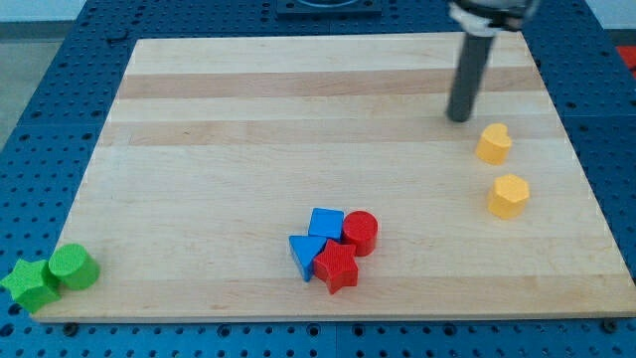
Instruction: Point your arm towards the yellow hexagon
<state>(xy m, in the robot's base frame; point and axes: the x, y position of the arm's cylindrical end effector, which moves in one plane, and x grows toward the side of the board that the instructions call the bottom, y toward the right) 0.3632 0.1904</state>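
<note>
The yellow hexagon (pixel 509 195) lies on the wooden board (pixel 248 149) at the view's right, below a yellow heart-shaped block (pixel 494 143). My tip (pixel 459 118) is moving low over the board at the upper right, just left of and above the yellow heart, apart from it. The hexagon is lower and to the right of the tip, with the heart between them.
A cluster sits at the bottom middle: a blue cube (pixel 326 224), a blue triangle (pixel 305 255), a red cylinder (pixel 361 233) and a red star (pixel 337 268). A green star (pixel 29 284) and a green cylinder (pixel 74 268) sit at the bottom left corner.
</note>
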